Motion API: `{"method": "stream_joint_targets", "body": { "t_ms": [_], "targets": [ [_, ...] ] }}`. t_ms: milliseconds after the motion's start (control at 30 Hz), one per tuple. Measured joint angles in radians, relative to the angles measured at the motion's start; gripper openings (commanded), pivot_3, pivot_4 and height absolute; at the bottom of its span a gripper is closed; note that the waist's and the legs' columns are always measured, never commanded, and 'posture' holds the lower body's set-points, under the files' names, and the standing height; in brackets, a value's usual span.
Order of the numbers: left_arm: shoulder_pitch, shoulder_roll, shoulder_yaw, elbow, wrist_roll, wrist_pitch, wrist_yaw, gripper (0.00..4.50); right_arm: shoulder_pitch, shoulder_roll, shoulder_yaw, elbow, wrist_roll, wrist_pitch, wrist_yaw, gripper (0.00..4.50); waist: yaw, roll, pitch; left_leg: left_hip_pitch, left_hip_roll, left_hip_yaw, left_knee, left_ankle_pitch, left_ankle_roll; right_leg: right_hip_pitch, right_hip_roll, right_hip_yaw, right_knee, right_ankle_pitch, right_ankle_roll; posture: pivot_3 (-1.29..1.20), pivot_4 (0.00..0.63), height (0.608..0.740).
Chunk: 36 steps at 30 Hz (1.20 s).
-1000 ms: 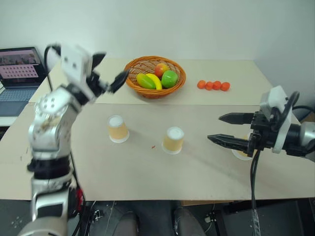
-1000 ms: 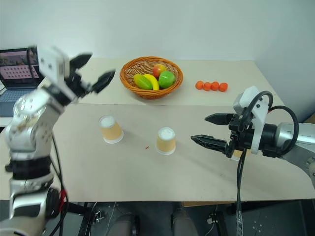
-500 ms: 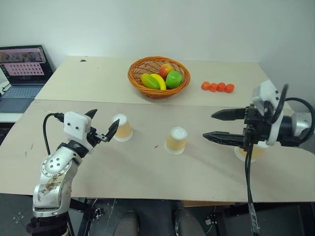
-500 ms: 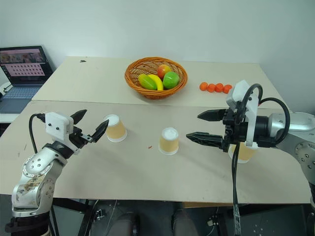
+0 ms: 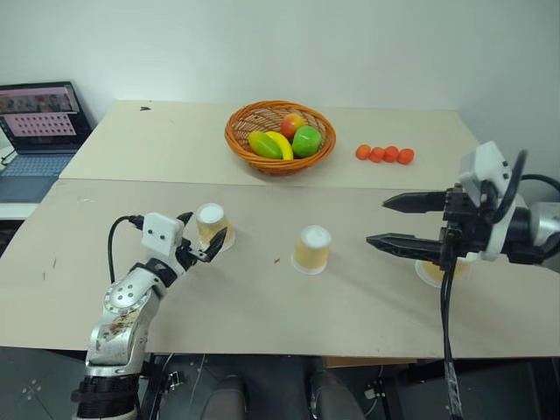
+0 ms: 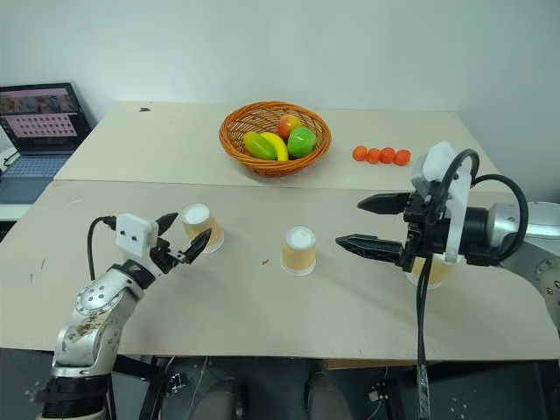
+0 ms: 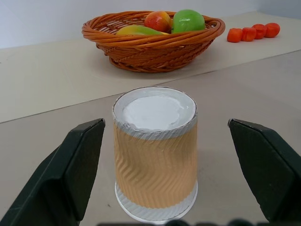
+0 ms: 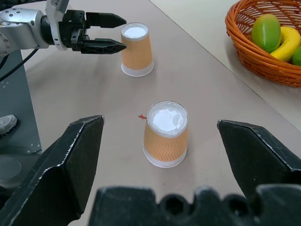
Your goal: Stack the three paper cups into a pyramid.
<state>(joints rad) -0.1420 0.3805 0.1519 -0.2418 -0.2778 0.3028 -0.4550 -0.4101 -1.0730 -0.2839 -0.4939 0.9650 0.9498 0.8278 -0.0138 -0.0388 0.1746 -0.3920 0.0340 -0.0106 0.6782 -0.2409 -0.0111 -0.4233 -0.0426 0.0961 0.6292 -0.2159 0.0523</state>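
Three tan paper cups stand upside down on the table. The left cup (image 5: 213,226) stands just ahead of my left gripper (image 6: 184,234), which is open and level; in the left wrist view this cup (image 7: 155,155) sits between the two fingers (image 7: 80,160), untouched. The middle cup (image 5: 312,248) stands free. Some way to its right hovers my right gripper (image 5: 377,220), open and empty, pointing at that cup (image 8: 165,136). The third cup (image 6: 435,269) stands at the right, mostly hidden behind the right gripper's body.
A wicker basket (image 5: 278,166) with fruit stands at the back centre. A row of small orange balls (image 5: 381,154) lies to its right. A laptop (image 5: 35,131) sits on a side table at the far left.
My left arm has come down from shoulder height to table level, its open gripper now at the left cup. The right gripper has kept its place. The cups have not moved.
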Motion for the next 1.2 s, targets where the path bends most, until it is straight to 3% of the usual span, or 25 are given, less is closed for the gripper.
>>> {"method": "stream_joint_targets", "body": {
  "t_ms": [500,1200],
  "targets": [
    [-0.159,-0.039,-0.06,0.2,0.038,-0.108,0.0,4.48,0.051,-0.032,-0.071,-0.018,0.002,0.016,-0.005,4.5,-0.002,0.0,0.0,0.0,0.0,0.0,0.0,0.0,0.0,0.0,0.0,0.0,0.0,0.0,0.0,0.0,0.15,0.734],
    [-0.202,-0.072,-0.059,0.235,0.042,-0.104,0.033,4.48,0.034,-0.035,-0.075,-0.03,0.031,0.044,-0.048,4.5,-0.001,0.0,0.0,0.0,0.0,0.0,0.0,0.0,0.0,0.0,0.0,0.0,0.0,0.0,0.0,0.0,0.15,0.734]
  ]
}}
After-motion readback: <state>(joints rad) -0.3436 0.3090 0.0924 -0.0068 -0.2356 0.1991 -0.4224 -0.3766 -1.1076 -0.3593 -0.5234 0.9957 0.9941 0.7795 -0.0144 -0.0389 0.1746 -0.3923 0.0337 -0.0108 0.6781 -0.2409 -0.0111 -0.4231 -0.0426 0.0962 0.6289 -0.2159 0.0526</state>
